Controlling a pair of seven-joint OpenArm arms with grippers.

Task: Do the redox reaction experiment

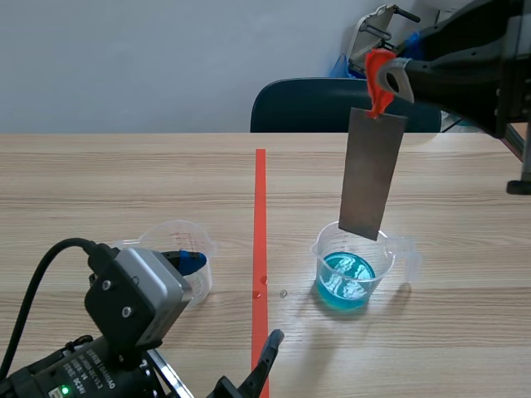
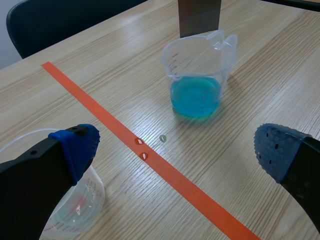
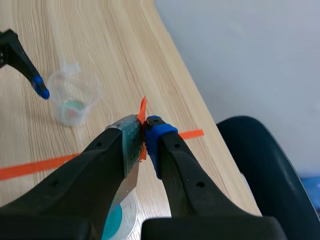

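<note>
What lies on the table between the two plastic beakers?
Only the orange-red tape line and a few small droplets on and beside it, clearest in the left wrist view.

The metal plate (image 2: pixel 199 17) runs off the left wrist view's edge, the clear beaker (image 2: pixel 80 205) sits half behind a finger (image 2: pixel 75 147) of the left gripper (image 2: pixel 177 142) — and the blue-liquid beaker (image 3: pixel 117 220) lies mostly under the right gripper (image 3: pixel 144 127).

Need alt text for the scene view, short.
The right gripper, jaws shut, holds a grey metal plate hanging over a clear cup of blue liquid. The left gripper sits low with jaws open beside a second clear cup, left of an orange tape line.
</note>
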